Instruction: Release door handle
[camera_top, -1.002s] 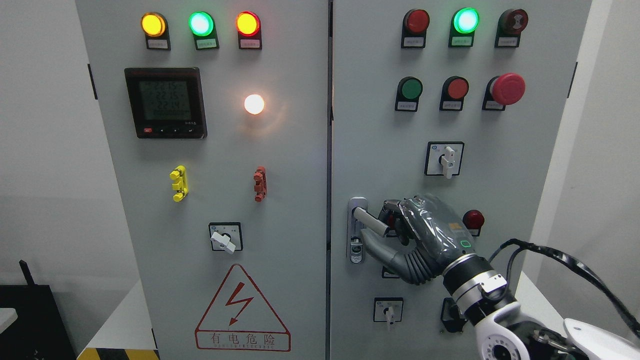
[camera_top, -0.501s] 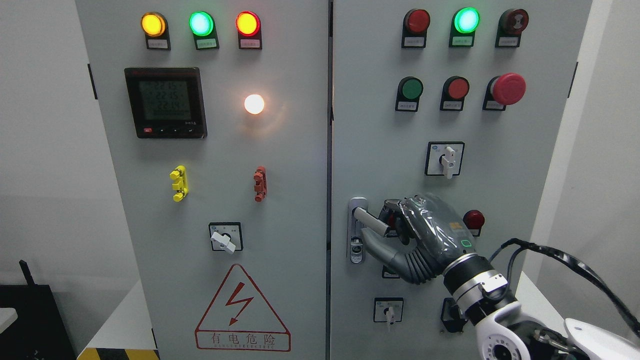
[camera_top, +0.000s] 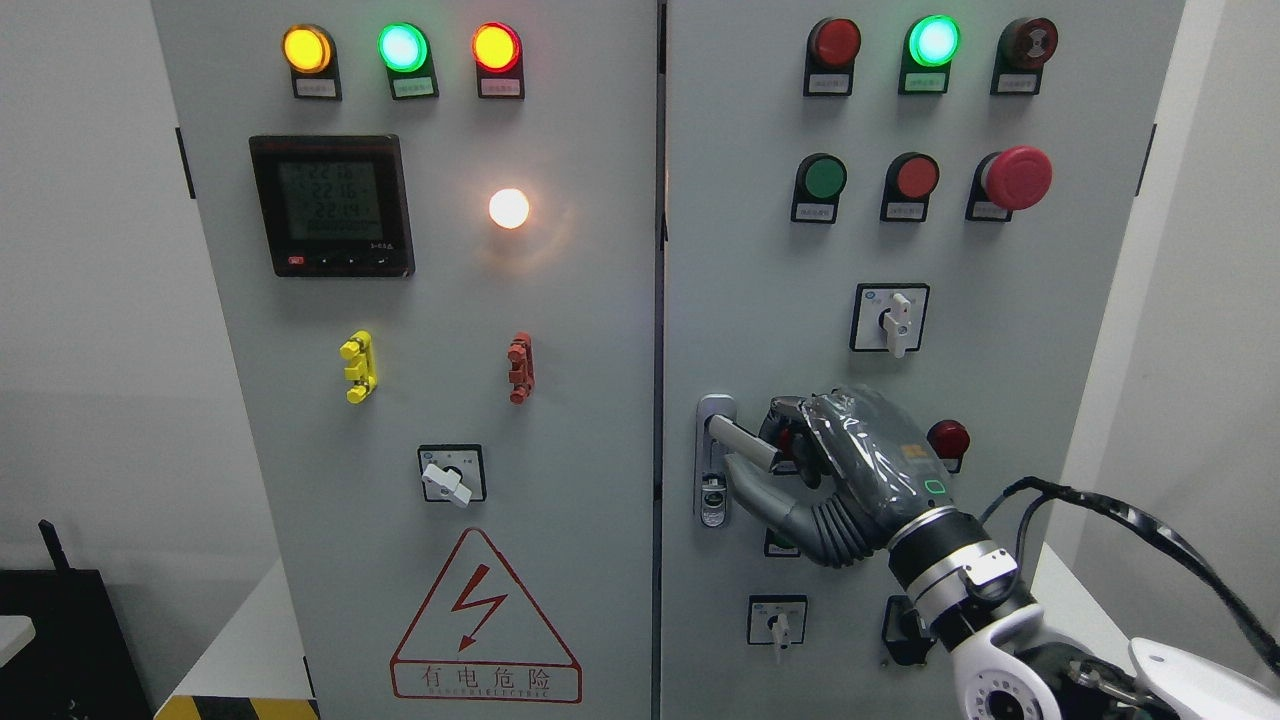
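Note:
The silver door handle (camera_top: 742, 444) juts out to the right from its lock plate (camera_top: 712, 460) on the right cabinet door (camera_top: 760, 300). My right hand (camera_top: 790, 455), grey with a glossy cover, comes in from the lower right and is shut on the handle's free end. Its fingers (camera_top: 790, 425) curl over the top of the lever, and the thumb (camera_top: 765, 492) lies underneath, pointing toward the plate. The handle's tip is still in view at the hand. My left arm does not show.
Close around the hand are a rotary switch (camera_top: 890, 318) above, a red lamp (camera_top: 947, 440) to the right and a small switch (camera_top: 776, 620) below. The left door (camera_top: 420, 330) carries a meter (camera_top: 332, 205), a rotary switch (camera_top: 450, 476) and a warning triangle (camera_top: 484, 620). A black cable (camera_top: 1130, 520) loops off my wrist.
The hand has crept a few pixels to the right; its hold on the handle looks the same. The meter's digits have changed.

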